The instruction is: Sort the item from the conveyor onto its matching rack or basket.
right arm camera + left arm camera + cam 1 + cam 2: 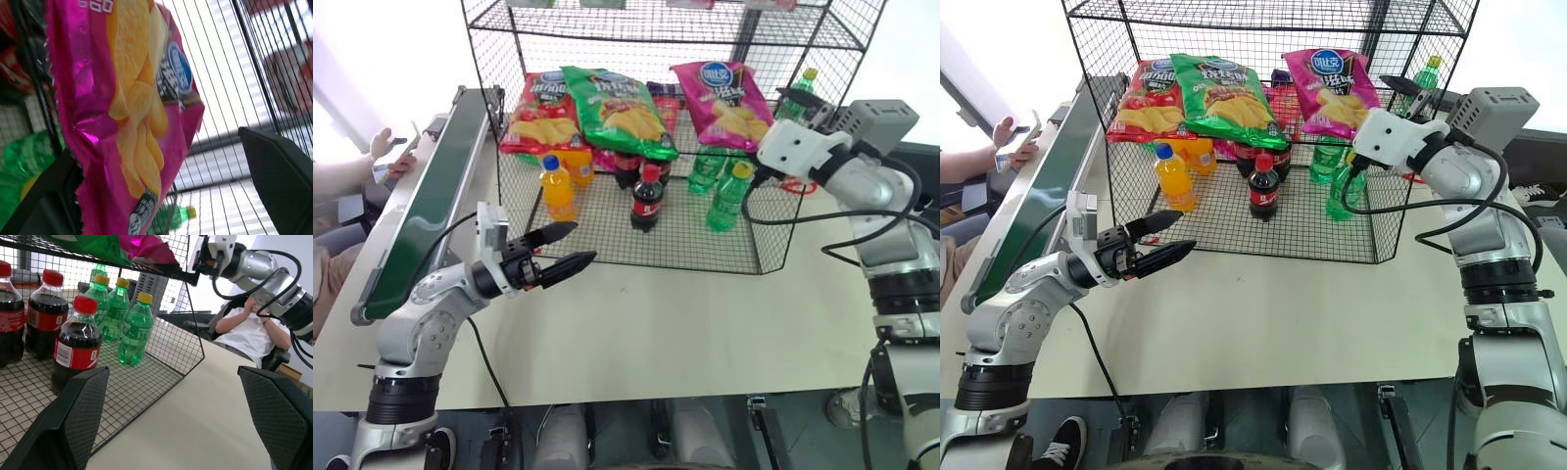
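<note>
**Obscured and cut-off items**

The wire rack (607,250) is cut by the top edge of the head views; its upper tiers cannot be inspected. The conveyor (431,196) runs toward the left edge, its near end in view to the left of the left arm. A person (352,166) at the left edge is cut off, only hands, an arm and legs showing. Behind the green chip bag (622,108), the lower-tier bottles are partly hidden and cannot be counted. In the right wrist view the pink chip bag (127,122) is cropped at top and bottom, its print too blurred to read. In the left wrist view a seated person (249,328) is partly hidden behind the right arm.
</note>
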Robot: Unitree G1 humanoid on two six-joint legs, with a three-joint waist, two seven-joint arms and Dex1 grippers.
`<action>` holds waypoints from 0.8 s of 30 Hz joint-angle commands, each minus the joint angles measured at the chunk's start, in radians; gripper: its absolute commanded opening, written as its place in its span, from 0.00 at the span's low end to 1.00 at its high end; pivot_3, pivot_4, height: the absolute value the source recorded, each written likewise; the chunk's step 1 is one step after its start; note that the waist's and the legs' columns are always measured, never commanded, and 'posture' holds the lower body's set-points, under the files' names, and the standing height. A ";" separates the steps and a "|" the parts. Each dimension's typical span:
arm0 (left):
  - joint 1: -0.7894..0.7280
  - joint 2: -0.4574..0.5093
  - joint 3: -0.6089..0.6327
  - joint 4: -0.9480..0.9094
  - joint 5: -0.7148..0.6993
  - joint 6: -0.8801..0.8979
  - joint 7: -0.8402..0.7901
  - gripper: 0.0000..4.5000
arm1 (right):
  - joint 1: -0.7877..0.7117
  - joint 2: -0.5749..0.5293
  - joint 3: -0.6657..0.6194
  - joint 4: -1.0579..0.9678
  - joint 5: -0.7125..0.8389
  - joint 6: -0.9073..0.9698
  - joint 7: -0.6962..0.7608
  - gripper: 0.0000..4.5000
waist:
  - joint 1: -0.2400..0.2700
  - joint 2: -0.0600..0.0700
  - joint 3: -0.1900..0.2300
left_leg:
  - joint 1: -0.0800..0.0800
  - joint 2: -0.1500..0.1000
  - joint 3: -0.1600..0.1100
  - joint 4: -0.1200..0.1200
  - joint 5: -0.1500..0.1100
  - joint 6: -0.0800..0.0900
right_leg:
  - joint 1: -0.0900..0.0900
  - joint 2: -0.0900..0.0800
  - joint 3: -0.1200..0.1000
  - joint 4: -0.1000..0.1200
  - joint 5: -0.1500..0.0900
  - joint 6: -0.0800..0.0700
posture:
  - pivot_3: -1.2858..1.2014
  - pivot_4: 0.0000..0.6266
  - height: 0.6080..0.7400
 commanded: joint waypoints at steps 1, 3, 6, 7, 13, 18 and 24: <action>0.001 0.000 0.005 -0.032 0.000 -0.019 -0.007 1.00 | 0.005 -0.020 -0.033 -0.056 0.043 -0.020 0.016 0.98 | 0.001 0.000 0.000 | 0.000 0.000 0.000 0.000 0.000 0.000 | 0.000 0.000 0.000 0.000 0.000 0.000 | 0.52 0.24 1.00; -0.003 -0.003 0.001 -0.030 0.001 -0.017 -0.007 1.00 | 0.020 -0.019 -0.035 -0.060 0.074 -0.021 0.041 0.98 | 0.003 0.000 0.000 | 0.000 0.000 0.000 0.000 0.000 0.000 | 0.000 0.000 0.000 0.000 0.000 0.000 | 0.52 0.24 1.00; -0.006 -0.005 -0.003 -0.030 0.003 -0.016 -0.005 1.00 | 0.036 -0.012 -0.034 -0.090 0.145 -0.026 0.098 0.98 | 0.002 0.000 0.000 | 0.000 0.000 0.000 0.000 0.000 0.000 | 0.000 0.000 0.000 0.000 0.000 0.000 | 0.52 0.24 1.00; -0.007 -0.004 -0.002 -0.029 0.006 -0.019 -0.005 1.00 | 0.044 -0.020 -0.031 -0.092 0.140 -0.038 0.099 0.98 | 0.002 0.000 0.000 | 0.000 0.000 0.000 0.000 0.000 0.000 | 0.000 0.000 0.000 0.000 0.000 0.000 | 0.52 0.24 1.00; 0.001 0.010 0.008 -0.032 0.016 -0.025 -0.003 1.00 | 0.101 -0.038 -0.077 -0.122 0.291 -0.075 0.200 0.98 | 0.002 0.000 0.000 | 0.000 0.000 0.000 0.000 0.000 0.000 | 0.000 0.000 0.000 0.000 0.000 0.000 | 0.52 0.24 1.00; 0.023 0.045 0.063 -0.027 0.041 -0.048 0.033 1.00 | 0.186 0.017 -0.222 -0.376 0.829 0.189 0.359 0.98 | 0.003 0.000 0.000 | 0.000 0.001 0.000 0.000 0.000 0.000 | 0.000 0.001 0.000 0.000 0.000 0.000 | 0.52 0.24 1.00; 0.064 0.098 0.165 -0.036 0.164 -0.116 0.167 1.00 | 0.308 -0.028 -0.287 -0.602 1.166 0.571 0.317 0.98 | 0.005 0.000 0.000 | 0.001 0.001 -0.001 0.000 0.000 0.001 | 0.002 0.000 -0.001 0.000 0.000 0.000 | 0.52 0.24 1.00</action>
